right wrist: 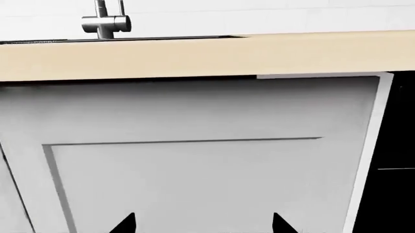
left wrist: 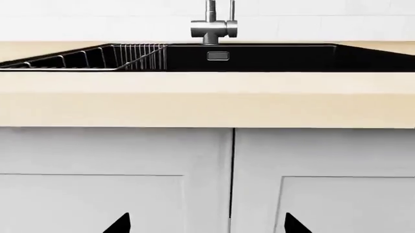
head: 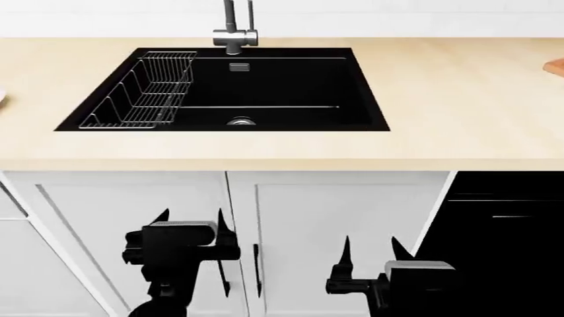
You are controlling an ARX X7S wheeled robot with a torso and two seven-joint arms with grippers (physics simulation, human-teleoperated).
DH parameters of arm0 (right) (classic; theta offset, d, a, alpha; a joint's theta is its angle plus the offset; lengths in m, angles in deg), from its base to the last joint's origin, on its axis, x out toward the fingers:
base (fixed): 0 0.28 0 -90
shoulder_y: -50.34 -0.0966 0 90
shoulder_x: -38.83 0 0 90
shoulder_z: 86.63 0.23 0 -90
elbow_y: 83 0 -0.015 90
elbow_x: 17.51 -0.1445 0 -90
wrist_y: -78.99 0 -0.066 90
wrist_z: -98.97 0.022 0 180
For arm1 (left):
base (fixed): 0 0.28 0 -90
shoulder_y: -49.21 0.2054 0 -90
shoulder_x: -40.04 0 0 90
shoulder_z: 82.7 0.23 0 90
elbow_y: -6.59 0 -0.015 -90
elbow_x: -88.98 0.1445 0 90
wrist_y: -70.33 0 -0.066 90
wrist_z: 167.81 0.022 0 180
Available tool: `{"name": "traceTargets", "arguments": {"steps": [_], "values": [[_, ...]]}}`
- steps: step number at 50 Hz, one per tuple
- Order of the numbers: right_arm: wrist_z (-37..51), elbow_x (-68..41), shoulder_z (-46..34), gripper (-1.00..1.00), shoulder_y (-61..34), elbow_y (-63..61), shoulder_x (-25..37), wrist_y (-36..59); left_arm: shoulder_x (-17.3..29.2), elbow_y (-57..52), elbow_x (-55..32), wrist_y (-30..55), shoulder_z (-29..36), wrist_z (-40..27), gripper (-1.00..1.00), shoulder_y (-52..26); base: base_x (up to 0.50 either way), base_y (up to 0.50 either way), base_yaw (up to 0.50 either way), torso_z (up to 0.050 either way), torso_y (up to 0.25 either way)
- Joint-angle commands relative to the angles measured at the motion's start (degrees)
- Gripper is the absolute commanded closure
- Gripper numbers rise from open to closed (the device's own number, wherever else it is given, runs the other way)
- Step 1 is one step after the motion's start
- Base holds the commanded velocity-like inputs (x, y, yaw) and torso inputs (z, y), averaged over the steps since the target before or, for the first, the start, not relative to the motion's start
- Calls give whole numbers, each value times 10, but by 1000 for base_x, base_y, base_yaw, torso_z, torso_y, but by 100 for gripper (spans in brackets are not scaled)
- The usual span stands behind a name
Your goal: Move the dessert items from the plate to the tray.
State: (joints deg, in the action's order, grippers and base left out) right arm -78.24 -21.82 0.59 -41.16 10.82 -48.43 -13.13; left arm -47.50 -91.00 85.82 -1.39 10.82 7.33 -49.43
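Observation:
The dessert items are out of view. Only a reddish-brown corner of the tray [head: 556, 66] shows at the counter's far right edge. A white sliver at the far left edge may be the plate [head: 2, 96]. My left gripper [head: 190, 221] is open and empty, low in front of the white cabinet doors below the sink. My right gripper [head: 371, 248] is open and empty, lower still and to the right. The left wrist view shows the left gripper [left wrist: 207, 224] with its tips wide apart. The right wrist view shows the right gripper [right wrist: 202, 224] the same way.
A black sink [head: 264, 92] is set in the pale wooden counter [head: 458, 99], with a wire rack [head: 141, 96] in its left part and a steel tap [head: 234, 30] behind. White cabinet doors [head: 335, 211] face both grippers. A dark opening [head: 502, 231] lies at the right.

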Motion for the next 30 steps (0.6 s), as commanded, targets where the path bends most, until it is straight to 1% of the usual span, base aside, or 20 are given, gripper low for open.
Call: {"name": "traceTargets", "arguments": {"steps": [1,8,11,13,17,25,30], "values": [[10,-16,-13,-100,-4,8,10,-4,11,-20,-12,45,13,-17,-100,-20,0,500,0,0,0],[14,-23,-17,-100,8,1,16,-10,18,-8,-18,40,17,-22,-100,-30,-9,500,0,0,0],[16,-26,-18,-100,11,1,19,-12,34,-48,-30,55,9,-16,-100,-9,-29,500,0,0,0],[17,-27,-20,-100,11,2,20,-13,36,-60,-43,62,-6,-19,-100,2,-29,500,0,0,0],[20,-27,-26,-100,-1,10,21,-8,34,-68,-56,57,-13,-19,-100,17,-33,500,0,0,0],[25,-32,-34,-100,-12,18,24,-4,32,-38,-61,58,-4,-24,-100,-14,-31,500,0,0,0],[28,-35,-37,-100,-5,13,28,-6,34,-32,-63,58,1,-27,-100,-20,-31,500,0,0,0]]}}
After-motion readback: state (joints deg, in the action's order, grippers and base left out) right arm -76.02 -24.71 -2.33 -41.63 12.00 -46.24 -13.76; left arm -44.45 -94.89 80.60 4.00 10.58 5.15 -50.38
